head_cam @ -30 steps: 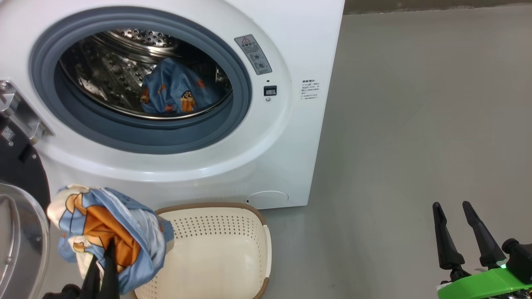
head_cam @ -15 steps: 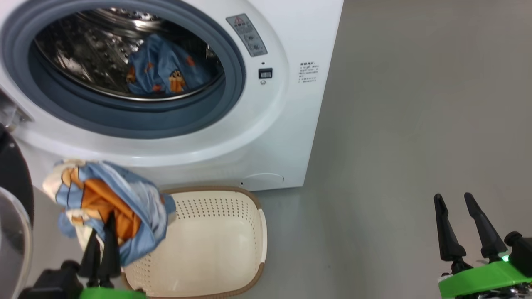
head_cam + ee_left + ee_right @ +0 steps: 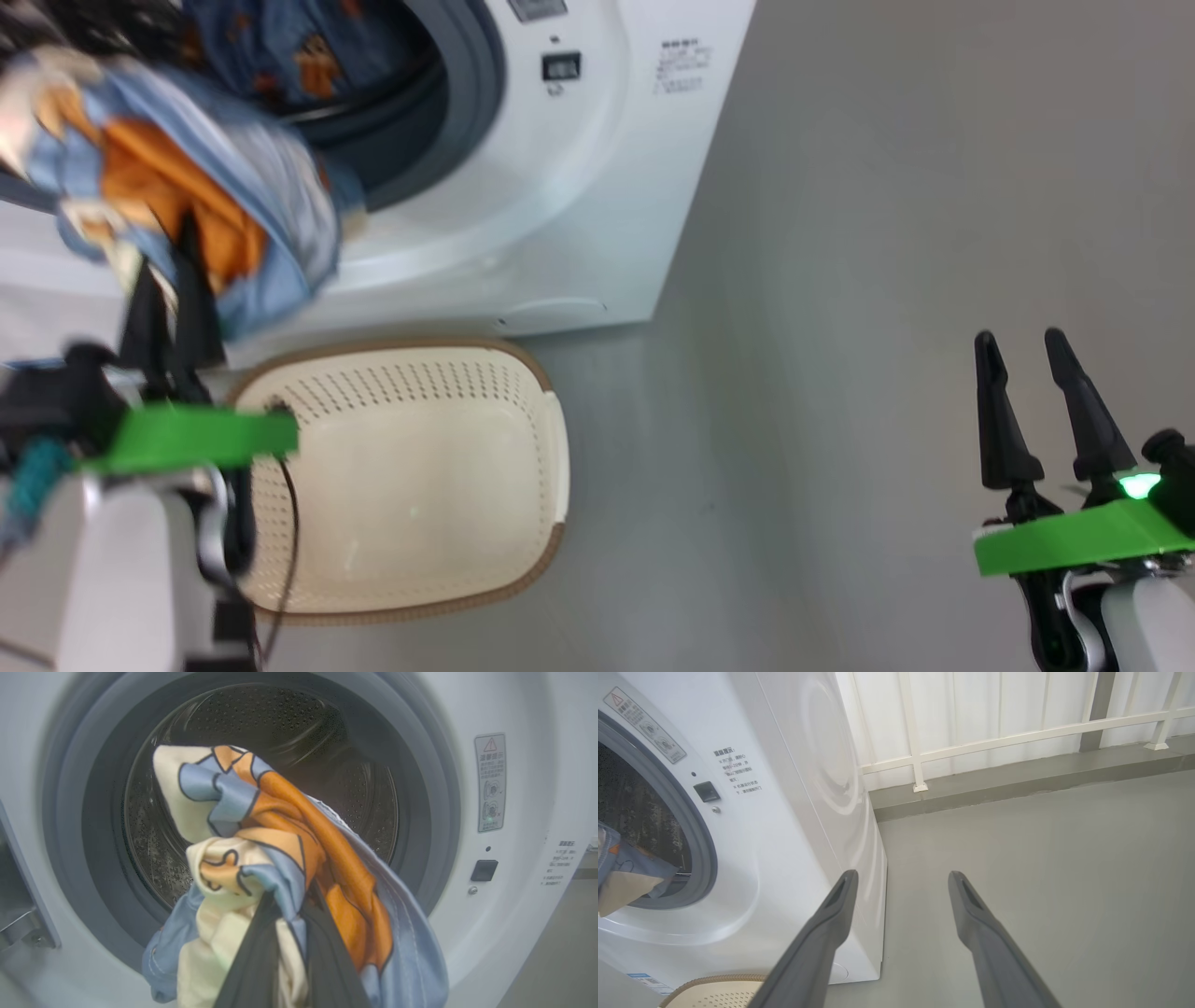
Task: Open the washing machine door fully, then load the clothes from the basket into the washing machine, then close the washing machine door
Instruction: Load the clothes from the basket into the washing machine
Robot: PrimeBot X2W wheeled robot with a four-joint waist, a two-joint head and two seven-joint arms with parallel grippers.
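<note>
**Bundle at the drum mouth, fingertips buried**

The head view is blurred at left, and the washing machine (image 3: 579, 187) opening is cut off by the top edge; the left tool (image 3: 168, 257) is clamped on the clothes (image 3: 187, 159), which swallow its tips and drape above them; its wrist view shows the steel drum (image 3: 336, 779) just behind the clothes; another blue garment (image 3: 271, 47) lies inside; the basket (image 3: 401, 392) sits below; the right tool (image 3: 1018, 338) stands spread, holding nothing, above the floor (image 3: 840, 280).

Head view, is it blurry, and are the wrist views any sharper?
Head view: smeared, worst on the held clothes and washing machine; left wrist view: clothes crisp, gasket soft; right wrist view: clear, right gripper fingers slightly soft.
</note>
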